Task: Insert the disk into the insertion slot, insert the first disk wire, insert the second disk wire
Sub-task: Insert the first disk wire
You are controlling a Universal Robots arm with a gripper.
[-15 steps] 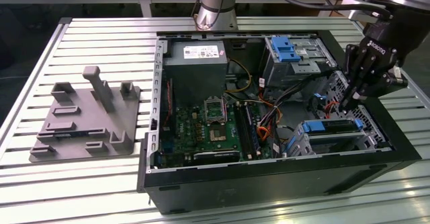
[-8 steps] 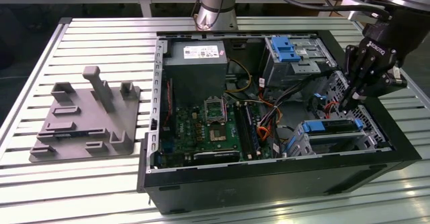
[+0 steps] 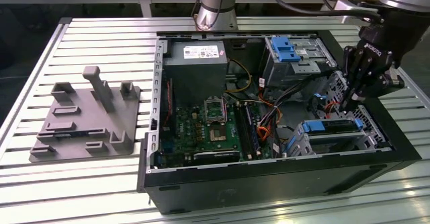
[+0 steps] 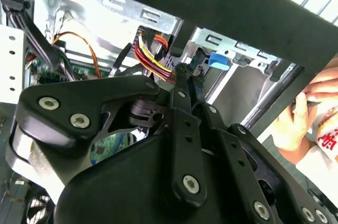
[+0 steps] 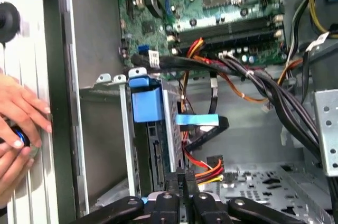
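Open black desktop computer case [image 3: 282,183] on a slatted aluminium worktop [image 3: 100,32]. The flat silver disk in its bright blue plastic carrier [image 3: 329,126] sits in the low perforated sheet-metal insertion slot [image 3: 366,142], at the case corner on the exterior view's right. The black robot hand [image 3: 347,105] hangs just above it with its fingers drawn together; something thin is pinched between them. Probable hazards: the tips catching the red, yellow and black power wires [image 5: 208,170] or the thick black cable loom [image 5: 253,84] and dragging them; a connector meeting the disk's port askew and bending; contact with a person's fingers [image 5: 24,110] resting beside the case wall.
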